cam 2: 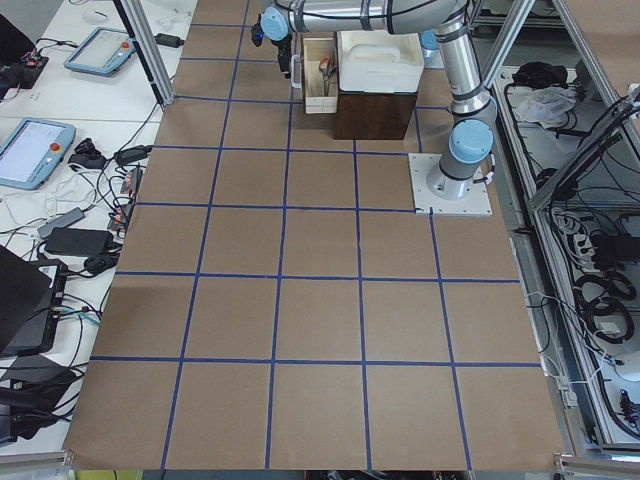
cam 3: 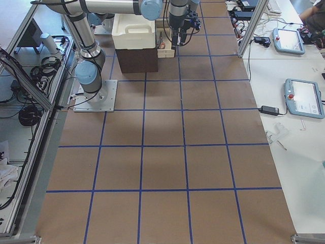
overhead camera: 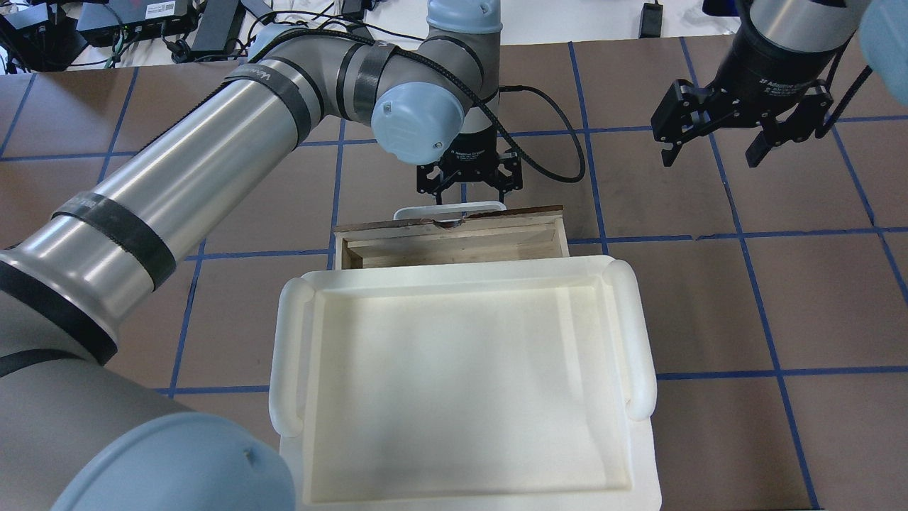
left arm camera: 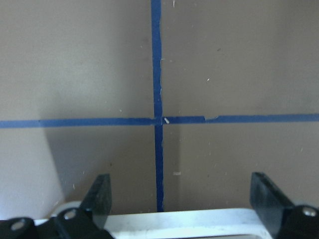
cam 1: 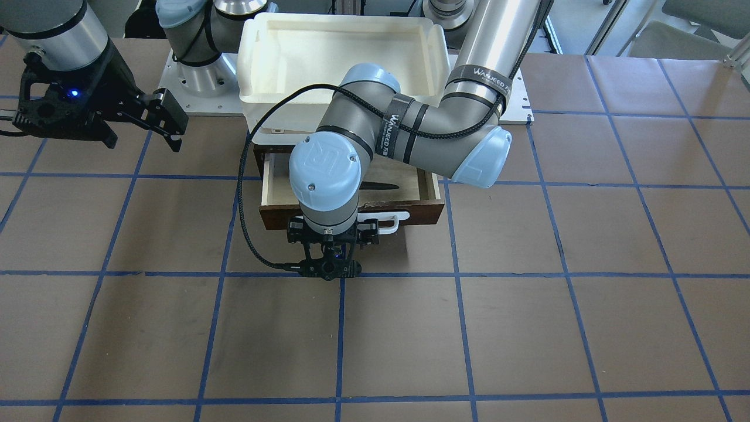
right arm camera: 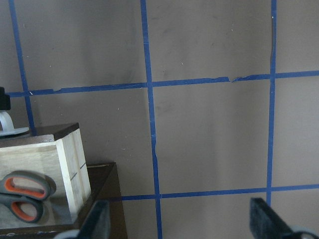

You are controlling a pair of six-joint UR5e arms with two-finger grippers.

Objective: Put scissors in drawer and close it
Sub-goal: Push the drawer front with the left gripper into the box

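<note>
Brown paper covers the table along the bottom of the front-facing view; nothing of the task lies there.

Mid-frame: left gripper is spread wide and holds nothing, with its fingers in front of the white handle of the drawer. Contact with the bar: cannot tell. The drawer stands out, not yet shut. The scissors lie flat inside it, handles near one end wall.

Beyond: a white tray rests on top of the cabinet. Upper left: right gripper hangs released and empty, well apart from the cabinet.

Risks, as judged:
- A push landing off the handle's middle could skew the drawer and jam it partway.
- Open fingers may ride over the bar instead of pressing it.
- Nothing braces the cabinet, so it could slide back on the paper and carry the tray with it.
- A fast shove may send the scissors skidding inside the drawer.
</note>
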